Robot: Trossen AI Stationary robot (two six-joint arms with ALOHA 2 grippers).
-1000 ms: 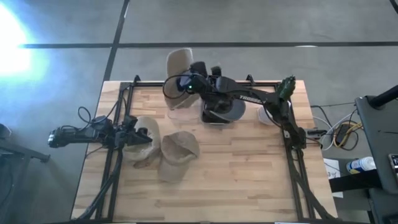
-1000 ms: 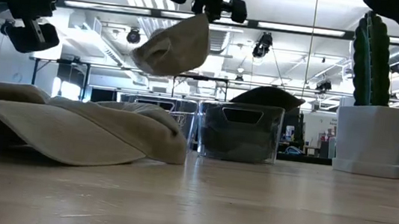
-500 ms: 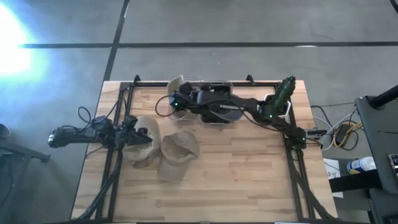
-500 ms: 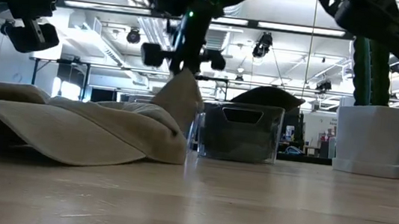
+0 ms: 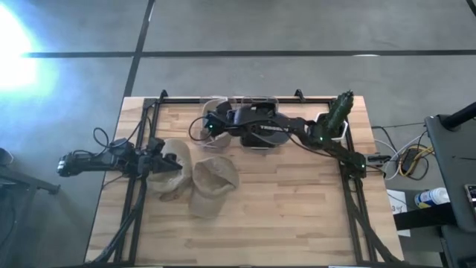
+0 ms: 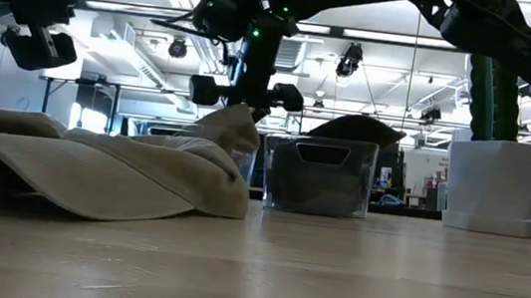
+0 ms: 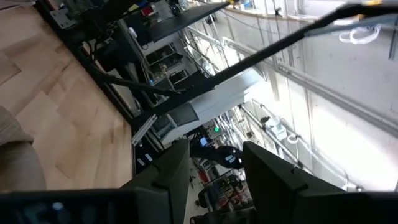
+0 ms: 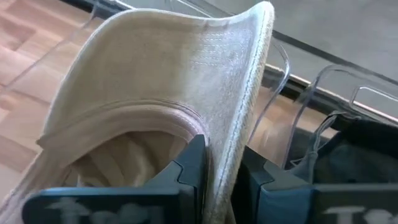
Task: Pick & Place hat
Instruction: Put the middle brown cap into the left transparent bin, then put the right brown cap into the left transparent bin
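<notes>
A beige cap (image 8: pixel 155 93) is in my right gripper (image 8: pixel 227 180), which is shut on it above the left one of two clear bins (image 5: pixel 223 100) at the table's far edge. In the low view the cap (image 6: pixel 228 127) hangs under the right gripper (image 6: pixel 247 95); its lower end is hidden behind the pile. Two more beige caps (image 5: pixel 212 182) lie on the table's left half. My left gripper (image 5: pixel 160 160) hovers open above them, touching nothing. My right gripper pinches the cap's brim edge (image 8: pixel 239 124) between its two fingers (image 8: pixel 193 168), coming from above and pointing down. The cap hangs below the fingers with its crown opening toward the wrist camera, down among the clear bin's walls (image 8: pixel 280 68). Whether it rests on the bin I cannot tell.
The second clear bin (image 6: pixel 318 175) beside it holds a dark hat (image 5: pixel 260 138). A cactus in a white pot (image 6: pixel 496 145) stands at the far right corner. Black frame rails run along the table's left and right sides. Bare wood lies across the near half.
My right gripper has come down from high above the far edge, carrying the cap. The cap, first hanging well clear over the bins, now sits low at bin height. The gripper has stayed shut on it. The left arm has kept still.
</notes>
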